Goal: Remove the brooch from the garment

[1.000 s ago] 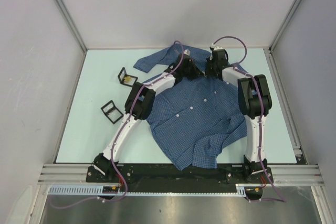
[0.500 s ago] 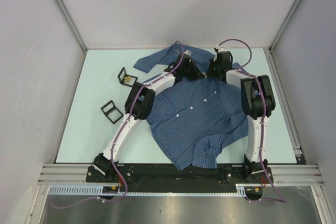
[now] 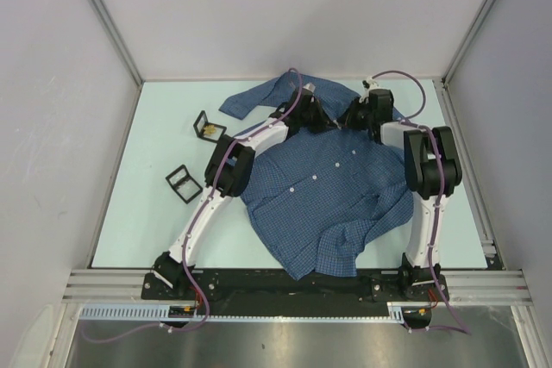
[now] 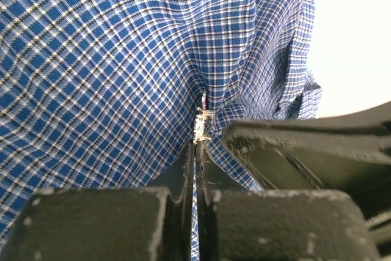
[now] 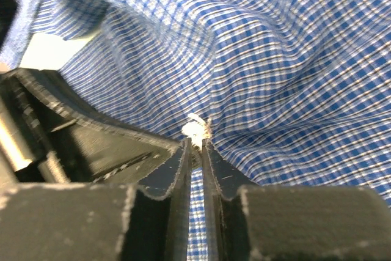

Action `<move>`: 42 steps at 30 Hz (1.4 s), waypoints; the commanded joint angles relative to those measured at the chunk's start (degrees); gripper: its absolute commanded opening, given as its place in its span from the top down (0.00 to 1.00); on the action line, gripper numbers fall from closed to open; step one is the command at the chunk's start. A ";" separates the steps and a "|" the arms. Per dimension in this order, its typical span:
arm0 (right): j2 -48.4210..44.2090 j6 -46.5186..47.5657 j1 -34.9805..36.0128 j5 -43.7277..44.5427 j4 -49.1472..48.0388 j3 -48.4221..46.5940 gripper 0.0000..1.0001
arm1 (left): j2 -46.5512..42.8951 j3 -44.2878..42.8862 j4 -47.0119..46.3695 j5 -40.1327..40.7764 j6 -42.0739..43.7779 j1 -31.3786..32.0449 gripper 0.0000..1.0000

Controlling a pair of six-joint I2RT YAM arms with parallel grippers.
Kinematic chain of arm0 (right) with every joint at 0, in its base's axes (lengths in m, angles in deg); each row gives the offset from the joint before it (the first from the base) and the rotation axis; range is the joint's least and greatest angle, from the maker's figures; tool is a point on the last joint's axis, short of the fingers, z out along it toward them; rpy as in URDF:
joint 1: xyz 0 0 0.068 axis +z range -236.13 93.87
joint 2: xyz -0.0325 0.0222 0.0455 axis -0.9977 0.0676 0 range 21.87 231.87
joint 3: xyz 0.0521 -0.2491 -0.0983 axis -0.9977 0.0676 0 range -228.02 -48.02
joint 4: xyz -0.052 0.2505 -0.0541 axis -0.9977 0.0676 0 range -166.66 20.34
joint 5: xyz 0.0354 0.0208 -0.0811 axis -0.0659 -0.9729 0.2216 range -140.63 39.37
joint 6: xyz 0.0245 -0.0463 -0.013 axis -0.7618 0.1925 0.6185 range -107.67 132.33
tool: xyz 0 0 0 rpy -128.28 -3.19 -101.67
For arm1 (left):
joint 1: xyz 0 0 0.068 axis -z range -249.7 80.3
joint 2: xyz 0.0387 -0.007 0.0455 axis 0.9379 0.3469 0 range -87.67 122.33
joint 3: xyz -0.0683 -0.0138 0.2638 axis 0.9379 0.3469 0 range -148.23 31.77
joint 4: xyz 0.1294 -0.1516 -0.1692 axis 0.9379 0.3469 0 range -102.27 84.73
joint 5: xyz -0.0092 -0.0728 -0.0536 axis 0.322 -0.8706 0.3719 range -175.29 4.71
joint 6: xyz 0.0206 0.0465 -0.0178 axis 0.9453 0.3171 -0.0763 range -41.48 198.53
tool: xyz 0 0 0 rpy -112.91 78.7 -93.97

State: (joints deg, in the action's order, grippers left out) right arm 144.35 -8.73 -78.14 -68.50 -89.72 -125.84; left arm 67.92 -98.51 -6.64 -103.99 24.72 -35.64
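The garment (image 3: pixel 319 196), a blue checked shirt, lies spread on the pale table with both arms reaching over its collar end. In the left wrist view the small pale metallic brooch (image 4: pixel 202 123) sits right at the tips of my left gripper (image 4: pixel 197 145), which is shut on it; the cloth (image 4: pixel 110 77) puckers toward that spot. In the right wrist view the brooch (image 5: pixel 195 128) lies at the tips of my right gripper (image 5: pixel 197 143), whose jaws stand a narrow gap apart. From above the brooch is hidden between left gripper (image 3: pixel 326 120) and right gripper (image 3: pixel 355 115).
Two small black frame-like stands (image 3: pixel 207 127) (image 3: pixel 183 183) rest on the table left of the shirt. A sleeve (image 3: pixel 250 96) trails toward the back left. The enclosure's grey walls and metal rails (image 3: pixel 470 152) bound the table. Each wrist view shows the other gripper's black body close by.
My right arm's wrist and elbow have swung to the right, and its jaws have parted slightly from shut. The left arm and the shirt have stayed put.
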 commanded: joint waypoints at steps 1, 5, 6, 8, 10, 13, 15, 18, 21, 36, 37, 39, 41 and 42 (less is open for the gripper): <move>-5.31 -2.93 -0.87 -3.49 -8.47 3.19 0.78 | -6.08 1.69 -1.05 -0.81 -1.92 0.92 1.00; -5.93 -0.30 -0.78 -0.60 -6.46 3.20 0.74 | -5.82 1.26 -1.32 -1.07 -2.01 0.92 1.00; -5.76 0.48 -0.69 0.54 -6.10 3.20 0.74 | -5.74 1.17 -1.23 -0.99 -2.01 0.92 1.00; -5.58 0.93 -0.61 2.39 -4.70 3.11 0.81 | -5.74 1.17 -1.41 -0.99 -2.18 0.83 1.00; -5.32 1.98 -0.43 4.33 -3.56 3.03 0.90 | -5.74 1.17 -1.93 -0.99 -2.45 0.83 1.00; -4.44 3.30 0.36 7.05 -0.84 1.63 0.96 | -5.56 1.17 -2.55 -0.73 -2.80 0.92 1.00; -2.78 3.83 0.89 7.76 0.57 -0.31 0.98 | -5.56 1.17 -2.73 -0.64 -2.98 0.83 1.00; -0.93 4.62 1.41 8.20 2.86 -2.33 1.00 | -5.47 1.17 -2.82 -0.37 -3.15 0.74 1.00; -0.57 5.06 1.94 8.46 3.65 -3.21 1.00 | -5.21 1.17 -3.08 -0.37 -3.50 0.65 1.00; 0.05 3.59 1.95 7.68 5.69 -4.89 1.00 | -4.50 0.55 -3.34 -0.81 -4.12 0.48 1.00; -0.30 3.05 1.59 6.80 4.63 -3.58 1.00 | -4.50 0.55 -3.26 -0.81 -4.12 0.48 1.00; -1.88 2.08 0.89 5.22 2.09 -2.34 0.99 | -4.50 0.73 -3.26 -0.73 -4.03 0.48 1.00; -2.85 1.55 0.63 4.42 1.11 -1.11 0.98 | -4.33 0.64 -3.17 -0.73 -4.12 0.48 1.00; -3.47 1.37 0.62 4.25 0.32 -0.76 0.95 | -4.24 0.64 -3.25 -0.81 -4.21 0.39 1.00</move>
State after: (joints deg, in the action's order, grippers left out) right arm 144.65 -5.54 -76.69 -61.85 -85.28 -128.31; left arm 67.16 -97.17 -7.93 -103.94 21.53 -35.42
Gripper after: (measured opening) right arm 0.019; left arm 0.005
